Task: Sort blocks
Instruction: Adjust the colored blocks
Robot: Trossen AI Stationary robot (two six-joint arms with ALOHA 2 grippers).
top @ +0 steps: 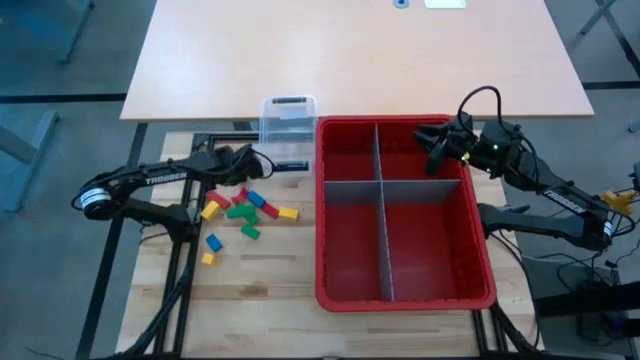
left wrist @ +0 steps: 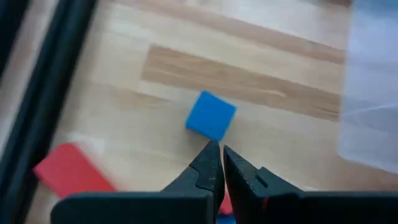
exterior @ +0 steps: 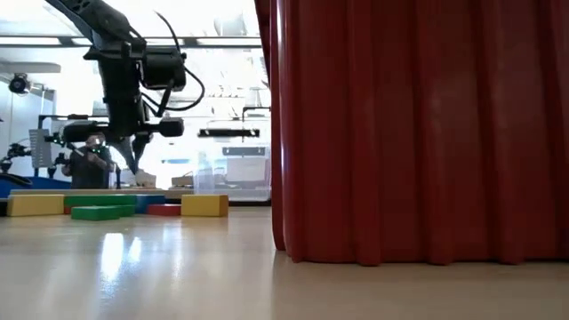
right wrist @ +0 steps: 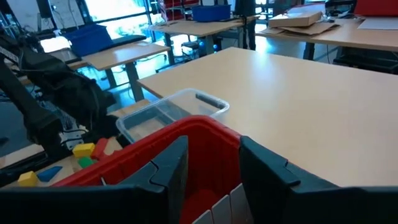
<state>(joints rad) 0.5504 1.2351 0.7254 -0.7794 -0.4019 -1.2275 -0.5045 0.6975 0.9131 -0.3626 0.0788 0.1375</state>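
Hovering low over the wooden tabletop (top: 250, 290), the left gripper (left wrist: 217, 155) has its jaws clenched together with nothing between them. A blue cube (left wrist: 211, 116) lies on the wood just ahead of the jaw tips, close but not touching as far as I can see. A red block (left wrist: 71, 171) lies off to one side of the jaws, and a sliver of red and blue shows right under them.

From above, the left gripper (top: 250, 163) sits at the far edge of the blocks (top: 245, 215), a loose scatter of red, yellow, green and blue pieces lying on the tabletop just on the near side of the jaws. Two strays, a blue one (top: 213, 242) and a yellow one (top: 208, 259), lie a little apart from the rest. A clear plastic tub (top: 288, 122) stands near the left jaws, between them and the red bin (top: 335, 295).

The right gripper (top: 437, 148) hangs over the far right compartment of the red bin, well apart from the blocks. Its jaws stand parted with nothing visible between them; the bin's red wall (right wrist: 205, 134) and grey dividers (top: 381, 240) show beyond them.

From table height, a yellow bar (exterior: 204, 205), a green one (exterior: 100, 212) and another yellow (exterior: 36, 204) lie below the left arm.
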